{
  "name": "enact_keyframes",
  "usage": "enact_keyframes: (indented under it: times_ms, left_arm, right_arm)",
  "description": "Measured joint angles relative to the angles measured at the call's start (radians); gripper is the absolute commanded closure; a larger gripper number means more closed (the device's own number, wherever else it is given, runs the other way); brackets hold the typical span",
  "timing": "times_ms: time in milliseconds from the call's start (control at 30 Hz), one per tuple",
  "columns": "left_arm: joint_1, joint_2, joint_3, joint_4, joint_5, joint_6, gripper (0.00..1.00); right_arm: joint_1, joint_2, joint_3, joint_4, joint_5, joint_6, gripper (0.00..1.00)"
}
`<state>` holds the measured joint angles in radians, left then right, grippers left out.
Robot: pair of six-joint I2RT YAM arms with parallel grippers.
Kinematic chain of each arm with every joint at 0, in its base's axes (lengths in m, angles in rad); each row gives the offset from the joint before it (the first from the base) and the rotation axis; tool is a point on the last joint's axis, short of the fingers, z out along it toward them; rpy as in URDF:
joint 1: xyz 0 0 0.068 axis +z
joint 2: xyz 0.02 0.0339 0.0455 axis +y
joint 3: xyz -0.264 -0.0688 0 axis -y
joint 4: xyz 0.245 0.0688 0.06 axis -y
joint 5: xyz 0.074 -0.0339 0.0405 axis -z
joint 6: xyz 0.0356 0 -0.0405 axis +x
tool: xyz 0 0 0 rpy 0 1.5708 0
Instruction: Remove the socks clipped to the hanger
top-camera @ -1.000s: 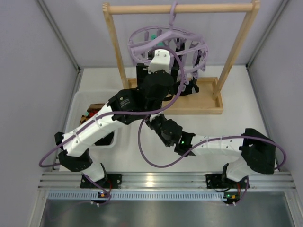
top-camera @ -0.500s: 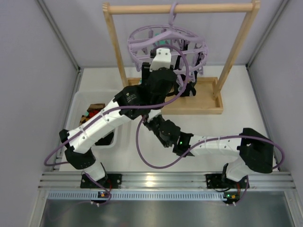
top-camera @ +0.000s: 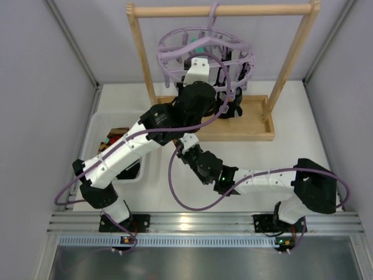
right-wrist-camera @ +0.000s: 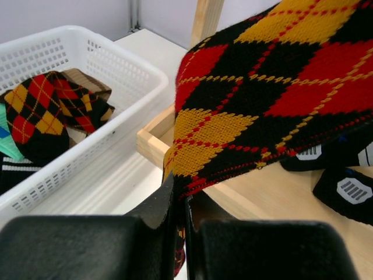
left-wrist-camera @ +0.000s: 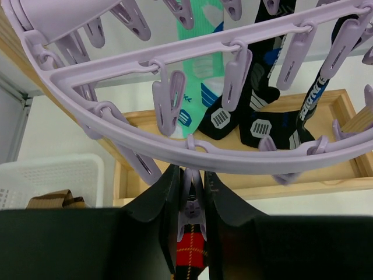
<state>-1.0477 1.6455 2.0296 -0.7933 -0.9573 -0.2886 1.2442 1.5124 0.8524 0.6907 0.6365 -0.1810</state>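
Top view: one lavender hanger [top-camera: 201, 39] hooked on wooden rack [top-camera: 233, 10]. Both arms reach under it. One white basket [top-camera: 93, 125] at left.

Left wrist: left gripper [left-wrist-camera: 191, 182] jaws pinched together on clip [left-wrist-camera: 190, 207] holding hanging argyle sock [left-wrist-camera: 191, 254]. Also clipped: one teal sock [left-wrist-camera: 201, 76] and black socks [left-wrist-camera: 256, 111], two, perhaps three; overlap hides count.

Right wrist: right gripper [right-wrist-camera: 179, 195] jaws clamped on hanging argyle sock's lower edge. Basket holds one second argyle sock [right-wrist-camera: 35, 111], one brown sock [right-wrist-camera: 87, 81], teal sliver [right-wrist-camera: 7, 146].

A white basket [right-wrist-camera: 64, 166] is set on the surface [top-camera: 291, 151], just left of the wooden rack [top-camera: 143, 58].
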Motion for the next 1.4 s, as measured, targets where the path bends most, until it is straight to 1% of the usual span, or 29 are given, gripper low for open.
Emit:
enact_keyframes:
  times_ms: [67,133,200,233,267,333,367,400,433,500,600,700,800,867,933,1033,1100,1267,1300,1333,1400]
  left_arm:
    - [0.003,0.0,0.0,0.0,0.006,0.0,0.84]
    - [0.007,0.0,-0.001,0.0,0.013,-0.001,0.77]
    - [0.01,0.0,-0.005,0.0,0.026,0.0,0.66]
    - [0.011,0.0,-0.008,0.0,0.029,0.0,0.6]
    - [0.013,0.0,-0.013,0.0,0.035,0.001,0.41]
    - [0.014,-0.002,-0.026,0.0,0.049,0.0,0.27]
    - [0.016,-0.003,-0.035,0.001,0.058,0.0,0.23]
    - [0.017,-0.006,-0.046,0.001,0.067,-0.002,0.1]
    - [0.018,-0.01,-0.058,0.0,0.077,0.004,0.02]
    - [0.018,-0.027,-0.087,0.0,0.092,0.003,0.02]
    - [0.018,-0.089,-0.153,-0.002,0.104,0.002,0.02]
    - [0.017,-0.198,-0.234,-0.004,0.101,0.001,0.02]
    - [0.017,-0.369,-0.317,-0.011,0.079,-0.004,0.02]
    - [0.017,-0.485,-0.342,-0.01,0.057,-0.004,0.02]
    - [0.018,-0.578,-0.354,-0.007,0.03,0.0,0.02]
    - [0.018,-0.687,-0.36,0.0,-0.03,0.005,0.02]
    - [0.019,-0.725,-0.37,0.007,-0.069,0.008,0.02]
    - [0.019,-0.747,-0.418,0.006,-0.122,0.013,0.02]
    - [0.019,-0.751,-0.425,0.006,-0.129,0.014,0.02]
    - [0.019,-0.757,-0.434,0.006,-0.139,0.015,0.02]
    - [0.019,-0.768,-0.446,0.006,-0.148,0.018,0.02]
  right_arm:
    - [0.002,-0.009,-0.03,0.01,0.003,0.005,1.0]
    - [0.003,-0.027,-0.065,0.014,0.006,0.014,1.0]
    - [0.003,-0.052,-0.103,0.016,0.009,0.026,1.0]
    - [0.003,-0.07,-0.13,0.019,0.011,0.035,1.0]
    - [0.003,-0.085,-0.149,0.019,0.011,0.041,1.0]
    - [0.003,-0.12,-0.193,0.019,0.01,0.056,1.0]
    - [0.003,-0.138,-0.216,0.018,0.0,0.067,1.0]
    - [0.003,-0.151,-0.23,0.017,-0.01,0.075,1.0]
    - [0.001,-0.165,-0.246,0.014,-0.027,0.089,1.0]
    - [-0.011,-0.182,-0.264,0.011,-0.074,0.11,1.0]
    - [-0.051,-0.197,-0.277,0.008,-0.185,0.156,1.0]
    - [-0.103,-0.196,-0.274,0.007,-0.32,0.192,1.0]
    - [-0.139,-0.163,-0.217,-0.013,-0.479,0.219,1.0]
    - [-0.149,-0.11,-0.133,-0.025,-0.559,0.231,1.0]
    - [-0.152,-0.029,-0.016,-0.032,-0.646,0.243,1.0]
    - [-0.153,0.106,0.178,-0.044,-0.753,0.262,1.0]
    - [-0.154,0.212,0.323,-0.056,-0.811,0.274,1.0]
    - [-0.153,0.503,0.71,-0.148,-0.909,0.302,1.0]
    - [-0.153,0.566,0.801,-0.188,-0.927,0.305,0.78]
    - [-0.153,0.639,0.906,-0.228,-0.933,0.306,0.59]
    - [-0.154,0.755,1.065,-0.298,-0.934,0.298,0.52]
